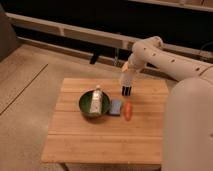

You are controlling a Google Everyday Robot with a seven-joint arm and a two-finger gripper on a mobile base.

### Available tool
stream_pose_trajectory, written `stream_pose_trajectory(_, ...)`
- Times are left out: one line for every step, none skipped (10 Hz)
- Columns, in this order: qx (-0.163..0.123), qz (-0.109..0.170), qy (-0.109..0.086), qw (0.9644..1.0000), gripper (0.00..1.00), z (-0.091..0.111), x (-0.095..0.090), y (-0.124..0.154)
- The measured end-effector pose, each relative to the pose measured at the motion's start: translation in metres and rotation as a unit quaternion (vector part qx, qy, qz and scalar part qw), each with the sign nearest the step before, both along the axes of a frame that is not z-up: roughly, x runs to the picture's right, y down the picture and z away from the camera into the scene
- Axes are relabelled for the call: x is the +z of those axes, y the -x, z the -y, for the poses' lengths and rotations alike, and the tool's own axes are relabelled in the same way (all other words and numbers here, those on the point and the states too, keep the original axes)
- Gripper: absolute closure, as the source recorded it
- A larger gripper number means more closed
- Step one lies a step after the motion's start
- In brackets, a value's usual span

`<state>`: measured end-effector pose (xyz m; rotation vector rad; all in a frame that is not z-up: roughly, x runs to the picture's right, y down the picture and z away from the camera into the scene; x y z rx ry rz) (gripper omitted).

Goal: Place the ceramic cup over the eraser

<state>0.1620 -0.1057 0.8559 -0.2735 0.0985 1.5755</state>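
My gripper's fingertips, a small black block with pale stripes, hang well above the back right of the wooden table (100, 137). Directly above them, joined to them, is the gripper's white body. My gripper (127, 75) reaches in from the right on the white arm and is shut. The body's lower end meets the black fingers, which show below it.
A dark green bowl (88, 106) holding a white bottle (97, 98) sits mid-table. Next to it lie a light-blue pad (116, 106) and an orange carrot-shaped thing (128, 111). A dark bench and wall run behind the table.
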Motion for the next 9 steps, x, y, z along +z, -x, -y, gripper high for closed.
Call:
stream_pose_trajectory(0.004, -0.001, 0.003, 1.0, 1.0, -0.005, 0.001, -0.002)
stream_pose_trajectory(0.006, -0.002, 0.007, 1.0, 1.0, -0.01, 0.003, -0.004)
stream_pose_trajectory(0.004, -0.006, 0.007, 1.0, 1.0, -0.012, 0.004, -0.007)
stream_pose_trajectory(-0.003, -0.013, 0.006, 0.9999, 1.0, -0.013, 0.007, -0.014)
stream_pose_trajectory(-0.007, -0.016, 0.004, 0.9998, 1.0, -0.013, 0.008, -0.016)
stream_pose_trajectory(-0.008, -0.015, 0.004, 0.9998, 1.0, -0.013, 0.008, -0.016)
stream_pose_trajectory(-0.008, -0.015, 0.004, 0.9998, 1.0, -0.013, 0.008, -0.016)
stream_pose_trajectory(-0.009, -0.015, 0.004, 0.9998, 1.0, -0.013, 0.008, -0.016)
stream_pose_trajectory(-0.009, -0.015, 0.004, 0.9998, 1.0, -0.013, 0.008, -0.016)
